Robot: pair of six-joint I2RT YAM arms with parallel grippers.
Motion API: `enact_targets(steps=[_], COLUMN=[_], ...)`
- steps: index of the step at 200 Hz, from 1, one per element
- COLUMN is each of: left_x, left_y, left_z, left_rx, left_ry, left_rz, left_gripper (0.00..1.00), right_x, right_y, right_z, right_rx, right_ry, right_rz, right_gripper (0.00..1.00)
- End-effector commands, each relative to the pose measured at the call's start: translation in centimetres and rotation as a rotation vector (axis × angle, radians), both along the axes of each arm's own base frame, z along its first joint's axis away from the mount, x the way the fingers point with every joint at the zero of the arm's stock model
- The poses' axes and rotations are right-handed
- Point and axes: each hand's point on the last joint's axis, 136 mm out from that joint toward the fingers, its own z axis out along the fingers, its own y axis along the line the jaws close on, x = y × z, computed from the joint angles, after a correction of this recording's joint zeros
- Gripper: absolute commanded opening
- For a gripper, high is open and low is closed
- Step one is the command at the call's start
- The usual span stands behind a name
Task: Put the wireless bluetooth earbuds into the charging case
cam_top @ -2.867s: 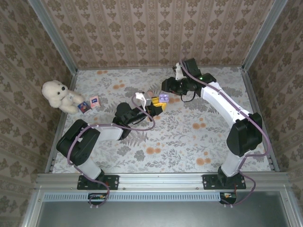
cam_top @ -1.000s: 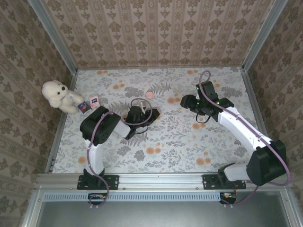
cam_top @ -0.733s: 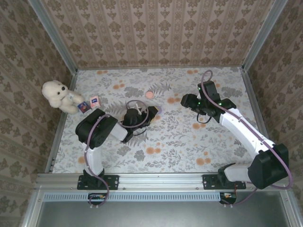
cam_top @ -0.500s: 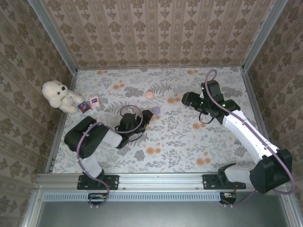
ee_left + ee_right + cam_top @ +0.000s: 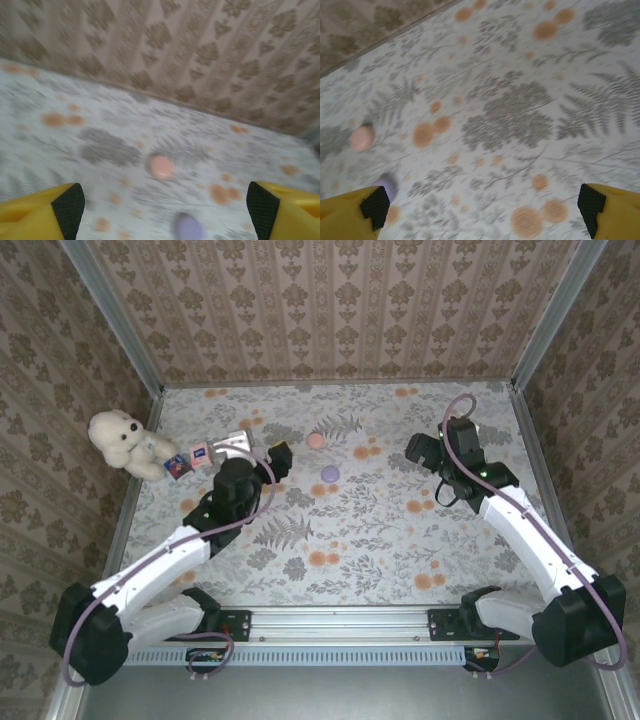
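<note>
Farther apart now: left tool (image 5: 165,205) and right tool (image 5: 482,204), both gaping, empty.

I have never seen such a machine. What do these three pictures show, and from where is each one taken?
These are two robot arms bolted at the near edge of a flowered table. The wide picture looks down from above. The other two come from a camera on each wrist, so yellow fingers show at their bottom corners. The left pincer and the right pincer both stand open and hold nothing. On the table lie a small pink round thing and a small purple round thing, too small to identify. A white toy bear and little cards sit at the left edge.
</note>
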Motion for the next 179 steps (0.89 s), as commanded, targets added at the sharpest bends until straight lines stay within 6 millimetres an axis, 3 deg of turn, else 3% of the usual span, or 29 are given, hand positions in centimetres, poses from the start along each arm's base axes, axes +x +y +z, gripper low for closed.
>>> enact_targets(steps=[1, 37, 71, 90, 95, 129, 136, 170, 179], left_x=[0.7, 2.2, 3.5, 3.5, 3.6, 4.2, 4.3, 5.1, 5.7], left_y=[5.9, 12.4, 15.8, 16.5, 16.5, 17.1, 17.2, 15.5, 15.4], left_z=[-1.0, -2.6, -5.4, -7.4, -7.9, -10.5, -11.1, -14.1, -14.1], left_rx=[0.458, 0.5, 0.547, 0.56, 0.56, 0.544, 0.53, 0.52, 0.537], left_ry=[-0.099, -0.061, -0.037, -0.016, -0.022, -0.005, -0.002, -0.01, -0.019], left_rz=[0.169, 0.305, 0.424, 0.443, 0.437, 0.395, 0.384, 0.236, 0.235], left_gripper=[0.89, 0.89, 0.89, 0.89, 0.89, 0.89, 0.89, 0.89, 0.89], right_x=[0.4, 0.8, 1.7, 2.4, 2.6, 4.9, 4.9, 4.3, 4.5], right_y=[-4.3, -7.4, -9.7, -9.9, -9.8, -8.0, -7.7, -6.0, -5.5], right_z=[1.1, -0.5, -5.3, -7.1, -8.5, -8.0, -9.1, -10.4, -10.2], right_rx=[-0.197, -0.429, -0.523, -0.546, -0.562, -0.585, -0.553, -0.408, -0.411], right_ry=[-0.149, -0.163, -0.078, -0.084, -0.064, -0.208, -0.22, -0.359, -0.398], right_rz=[-0.154, -0.224, -0.284, -0.281, -0.265, -0.123, -0.072, 0.119, 0.149], right_gripper=[1.0, 1.0, 1.0, 1.0, 1.0, 1.0, 1.0, 0.98, 0.98])
